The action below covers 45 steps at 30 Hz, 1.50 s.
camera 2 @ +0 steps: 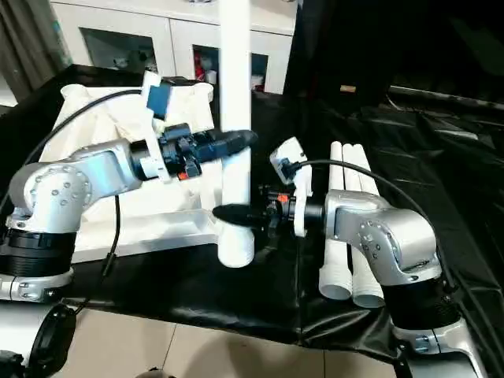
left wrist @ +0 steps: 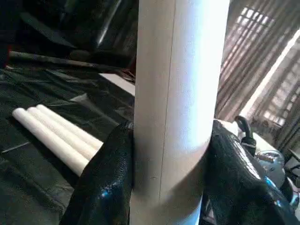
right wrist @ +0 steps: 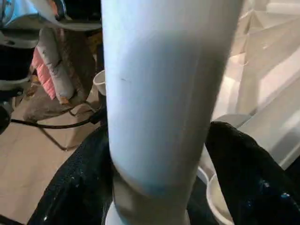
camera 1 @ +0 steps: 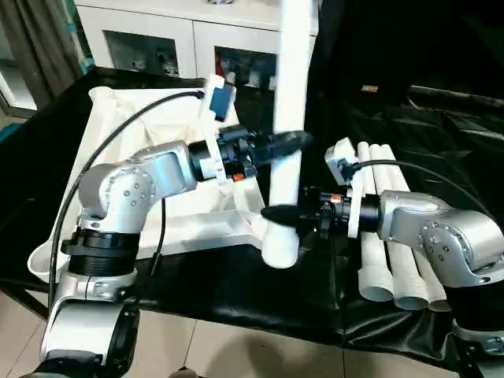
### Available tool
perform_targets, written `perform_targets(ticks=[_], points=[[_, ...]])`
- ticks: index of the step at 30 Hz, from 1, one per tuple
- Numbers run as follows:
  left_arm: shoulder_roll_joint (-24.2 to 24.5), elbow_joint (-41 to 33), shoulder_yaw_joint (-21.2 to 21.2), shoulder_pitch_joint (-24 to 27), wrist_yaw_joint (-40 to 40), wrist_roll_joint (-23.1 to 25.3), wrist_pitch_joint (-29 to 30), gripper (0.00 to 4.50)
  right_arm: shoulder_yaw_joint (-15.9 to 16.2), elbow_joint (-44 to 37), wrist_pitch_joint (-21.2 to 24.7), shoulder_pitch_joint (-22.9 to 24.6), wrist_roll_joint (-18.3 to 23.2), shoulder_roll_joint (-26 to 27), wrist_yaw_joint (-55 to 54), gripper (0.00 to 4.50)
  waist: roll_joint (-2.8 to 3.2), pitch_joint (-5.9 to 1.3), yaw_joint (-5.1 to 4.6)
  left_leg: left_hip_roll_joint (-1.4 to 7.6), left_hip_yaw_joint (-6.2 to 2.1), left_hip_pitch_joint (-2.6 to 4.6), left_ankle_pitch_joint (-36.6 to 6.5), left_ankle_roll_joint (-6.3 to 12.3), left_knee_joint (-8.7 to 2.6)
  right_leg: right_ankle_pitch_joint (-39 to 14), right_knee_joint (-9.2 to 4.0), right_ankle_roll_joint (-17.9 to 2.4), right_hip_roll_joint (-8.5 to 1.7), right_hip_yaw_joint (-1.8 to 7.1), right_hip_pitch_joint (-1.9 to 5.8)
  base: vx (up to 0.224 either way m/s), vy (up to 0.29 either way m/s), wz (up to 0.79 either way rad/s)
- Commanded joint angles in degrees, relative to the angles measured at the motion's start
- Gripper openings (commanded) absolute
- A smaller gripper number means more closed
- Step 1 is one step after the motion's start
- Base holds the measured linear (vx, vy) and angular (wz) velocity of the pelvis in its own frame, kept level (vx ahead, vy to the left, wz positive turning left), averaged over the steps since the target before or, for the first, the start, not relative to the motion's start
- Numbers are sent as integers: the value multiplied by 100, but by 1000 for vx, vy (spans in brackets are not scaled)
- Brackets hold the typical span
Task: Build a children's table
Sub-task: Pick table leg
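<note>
Left eye view, unmarked white leg (camera 1: 293,94), upright, no readable writing

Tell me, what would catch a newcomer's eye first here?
The tall white leg standing upright in the middle, its foot at a corner of the upturned white tabletop. Two black grippers flank it: the left gripper clasps it higher up, while the right gripper sits lower, near the socket. To the right, three more white legs lie side by side on the black cloth.
</note>
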Motion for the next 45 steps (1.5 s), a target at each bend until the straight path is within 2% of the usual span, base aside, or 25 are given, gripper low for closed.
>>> perform_targets(ticks=[1, 14, 16, 19, 21, 25, 26, 31, 34, 35, 37, 40, 42, 43, 45], points=[[-16, -137, -52, -181, -77, -72, 17, 184, 35, -94, -7, 8, -47, -76, 38, 316, 36, -379, 19, 162, -23, 72, -446, -68, -344, 420, -400, -1353, -328, 184, 305, 0, 0, 0], [25, -29, -24, -224, -189, -8, -65, 184, 133, -107, -3, 62, -36, -78, 110, 316, 37, -381, 18, 161, -22, 71, -452, -62, -342, 401, -400, -1358, -328, 185, 308, 0, 0, 0], [25, -40, -26, -223, -204, -12, -57, 184, 127, -106, -2, 64, -28, -76, 103, 287, 38, -382, 20, 162, -24, 71, -443, -59, -343, 402, -398, -1359, -328, 184, 308, 0, 0, 0], [31, -60, -68, -218, -272, 10, -62, 184, 104, -88, 3, 66, 22, -48, 90, 274, 48, -381, 16, 162, -24, 71, -474, -59, -342, 373, -402, -1358, -328, 183, 306, 0, 0, 0], [29, -48, -68, -223, -278, 19, -71, 184, 102, -77, 5, 63, 29, -41, 92, 241, 46, -381, 16, 164, -26, 74, -487, -73, -344, 358, -402, -1360, -329, 182, 306, 0, 0, 0], [26, -27, -73, -233, -301, 38, -106, 184, 91, -91, 33, 95, 60, -35, 94, 208, 50, -383, 19, 168, -27, 78, -491, -78, -344, 379, -401, -1372, -331, 184, 305, 0, 0, 0], [29, -21, -75, -234, -311, 50, -117, 184, 81, -87, 41, 105, 65, -27, 78, 199, 66, -385, 16, 165, -28, 77, -482, -85, -344, 425, -399, -1376, -326, 182, 304, 0, 0, 0], [31, -17, -71, -238, -319, 60, -135, 184, 65, -66, 30, 123, 42, -6, 56, 190, 59, -387, 18, 163, -30, 75, -478, -88, -344, 441, -396, -1381, -327, 179, 309, 0, 0, 0], [47, 38, -139, -242, -248, 306, -419, 184, 77, -21, -17, 132, 11, 35, -4, 189, 53, -382, 24, 165, -31, 70, -480, -82, -349, 412, -403, -1364, -334, 181, 313, 0, 0, 0], [16, 85, -100, -253, -167, 336, -459, 219, 77, -15, -29, 130, 5, 49, -19, 189, 53, -387, 25, 164, -29, 74, -476, -85, -345, 420, -400, -1361, -335, 182, 312, 0, 0, 0], [14, 142, -31, -267, -170, 275, -388, 253, 47, -3, -51, 134, 7, 96, -71, 189, 67, -386, 23, 157, -29, 73, -485, -97, -345, 432, -399, -1366, -330, 179, 307, 0, 0, 0], [-35, 147, 132, -242, -205, 131, -400, 273, -56, 28, -120, 145, 34, 203, -168, 188, 77, -390, 25, 161, -33, 80, -486, -110, -345, 482, -394, -1394, -332, 177, 305, 0, 0, 0], [-169, 158, 339, -201, -158, 70, -693, 296, -215, 71, -169, 133, 96, 344, -308, 188, 88, -389, 21, 161, -35, 74, -508, -123, -346, 529, -392, -1438, -335, 174, 311, 0, 0, 0], [-169, 158, 339, -201, -158, 70, -693, 298, -215, 71, -169, 133, 96, 344, -308, 188, 81, -389, 21, 160, -35, 66, -520, -124, -345, 564, -396, -1479, -341, 174, 316, 0, 0, 0], [-328, 207, 555, -181, -108, 40, -1111, 297, -349, 95, -243, 119, 146, 454, -418, 188, 88, -389, 24, 162, -35, 64, -487, -101, -343, 642, -396, -1477, -339, 175, 318, 0, 0, 0]])
